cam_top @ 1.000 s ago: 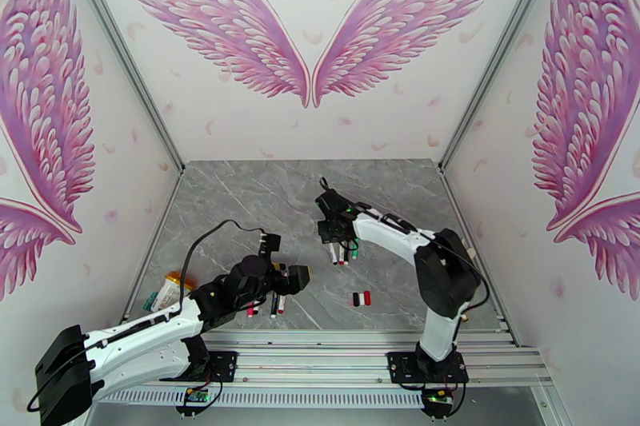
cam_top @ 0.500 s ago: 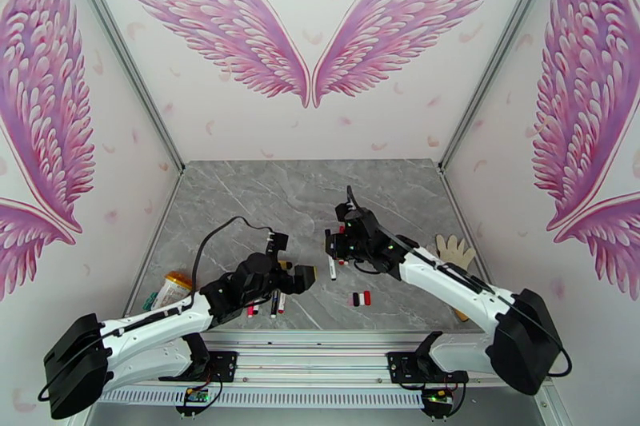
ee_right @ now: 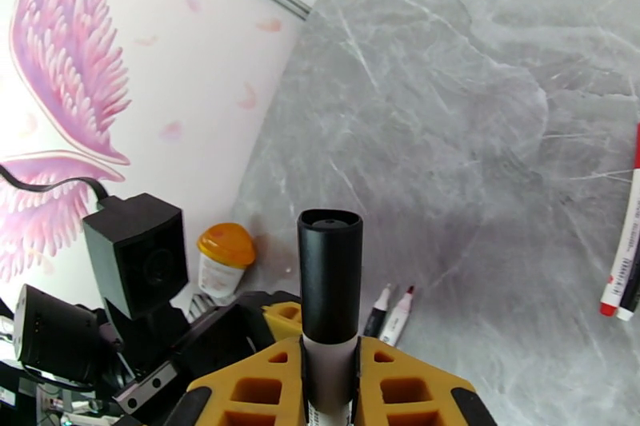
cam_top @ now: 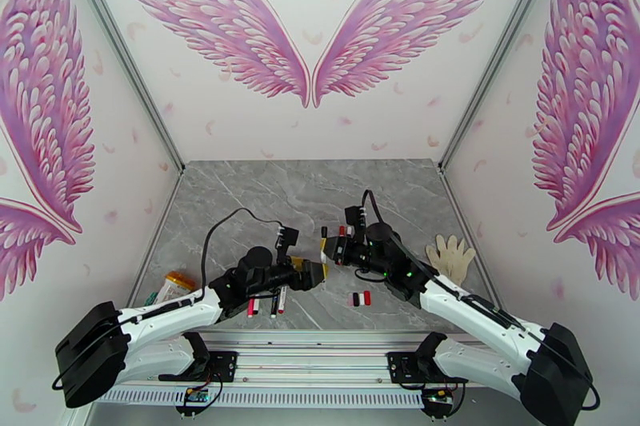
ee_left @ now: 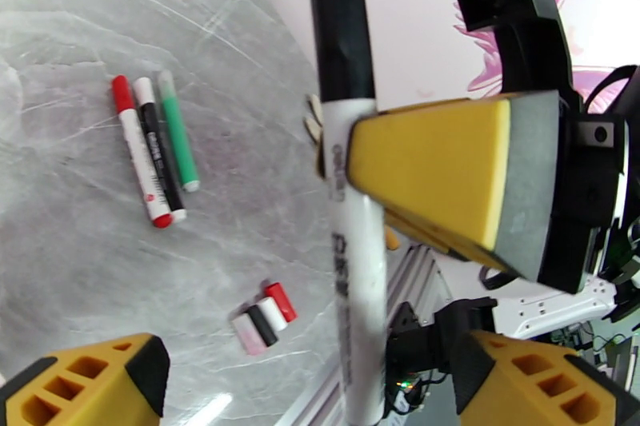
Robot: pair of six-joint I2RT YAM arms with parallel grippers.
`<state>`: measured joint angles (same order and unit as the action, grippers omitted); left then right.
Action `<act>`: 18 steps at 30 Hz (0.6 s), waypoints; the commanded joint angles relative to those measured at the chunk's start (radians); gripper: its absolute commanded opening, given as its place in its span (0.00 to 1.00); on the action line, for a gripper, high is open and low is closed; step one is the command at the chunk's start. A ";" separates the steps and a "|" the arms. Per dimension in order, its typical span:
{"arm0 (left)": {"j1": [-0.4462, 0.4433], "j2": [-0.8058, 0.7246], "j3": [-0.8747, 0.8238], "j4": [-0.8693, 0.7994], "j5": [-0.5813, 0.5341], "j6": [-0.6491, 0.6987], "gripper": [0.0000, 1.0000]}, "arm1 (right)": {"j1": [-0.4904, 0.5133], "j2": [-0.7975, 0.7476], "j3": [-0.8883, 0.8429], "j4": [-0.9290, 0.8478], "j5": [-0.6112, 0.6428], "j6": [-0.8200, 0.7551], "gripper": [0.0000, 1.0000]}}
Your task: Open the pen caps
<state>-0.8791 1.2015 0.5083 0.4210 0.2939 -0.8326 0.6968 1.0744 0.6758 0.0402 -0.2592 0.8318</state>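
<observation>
Left wrist view: loose caps (ee_left: 262, 316) lie below the wide-open left gripper (ee_left: 308, 384); the right gripper (ee_right: 330, 364) clamps a pen (ee_left: 356, 260) with its black cap (ee_left: 342, 40) still on, and three pens (ee_left: 156, 152) beyond look capped.

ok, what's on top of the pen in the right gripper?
A black cap sits fitted on the upper end of the white pen. The right gripper is shut on the barrel below it. The tip is covered by the cap.
</observation>
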 commanded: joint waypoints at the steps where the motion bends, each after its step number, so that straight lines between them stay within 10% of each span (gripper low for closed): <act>1: 0.006 0.026 0.038 0.087 0.063 -0.046 0.88 | 0.018 -0.027 -0.034 0.120 0.001 0.067 0.18; 18: 0.008 0.061 0.041 0.129 0.054 -0.061 0.29 | 0.063 -0.058 -0.093 0.198 0.074 0.119 0.17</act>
<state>-0.8753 1.2549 0.5205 0.5484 0.3527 -0.8955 0.7490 1.0306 0.5964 0.1993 -0.2108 0.9325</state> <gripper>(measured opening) 0.302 0.171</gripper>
